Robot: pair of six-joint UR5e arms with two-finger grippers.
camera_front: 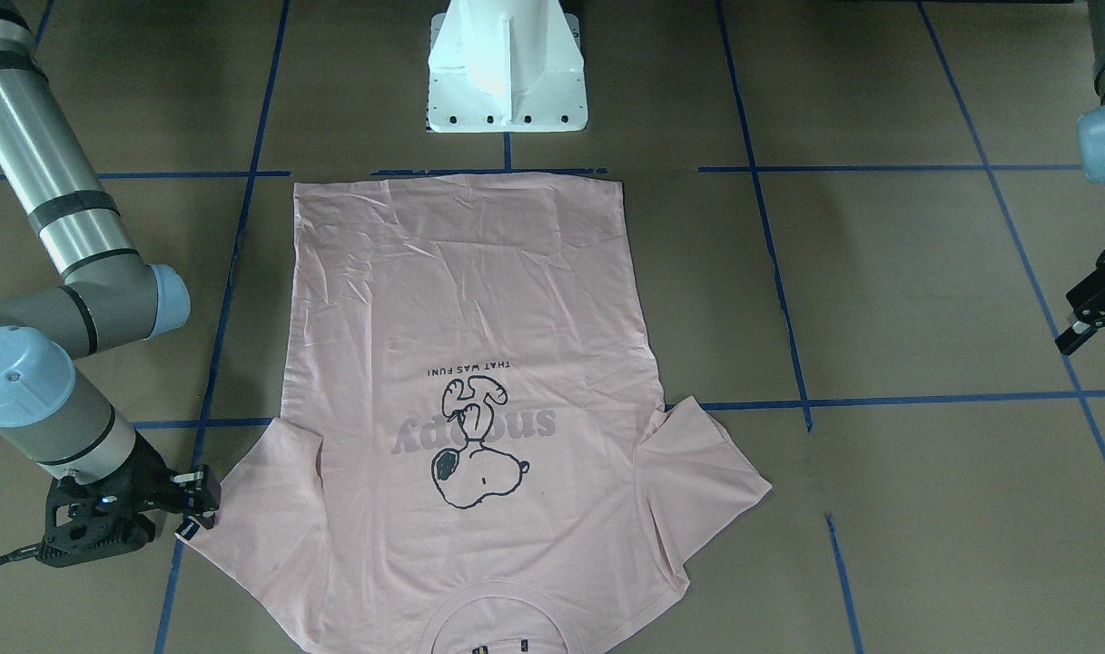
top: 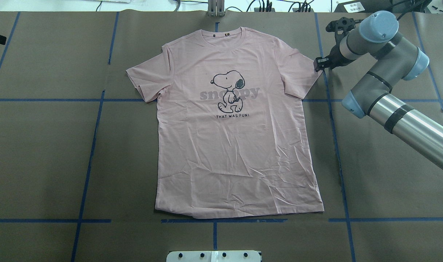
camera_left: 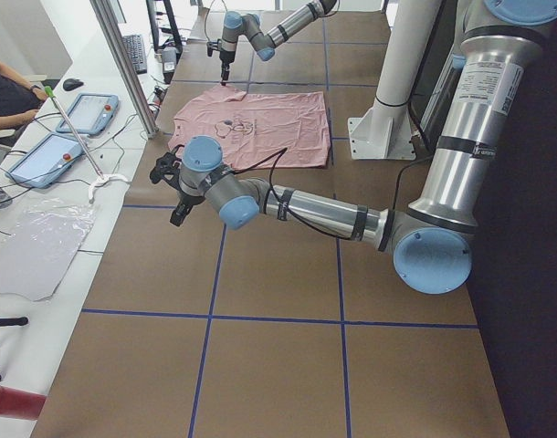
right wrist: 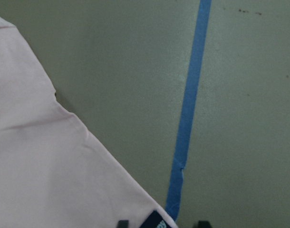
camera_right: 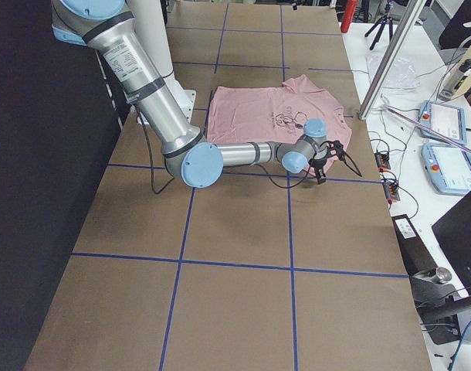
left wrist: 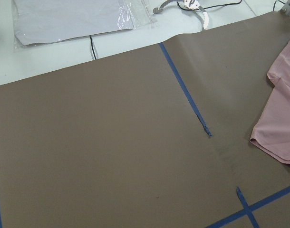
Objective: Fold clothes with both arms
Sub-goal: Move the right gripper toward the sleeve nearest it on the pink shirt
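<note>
My right gripper [right wrist: 161, 223] is partly open and closing, straddling the T-shirt [top: 236, 153] sleeve edge and gripping nothing. Left gripper [camera_front: 1079, 329] is holding nothing, but too murky to tell how open it is.

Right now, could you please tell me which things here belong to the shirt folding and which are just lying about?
Job: pink T-shirt, right gripper at its sleeve, left gripper.
Lying about: white pedestal base, plastic bag, tablets on the side bench.

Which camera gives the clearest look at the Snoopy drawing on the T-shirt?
Overhead exterior. There the Snoopy drawing shows whole, upright and unobstructed on the T-shirt. Exterior front-facing also shows it whole, but upside down. Both side views show it only as a small dark mark. Neither wrist view shows it.
</note>
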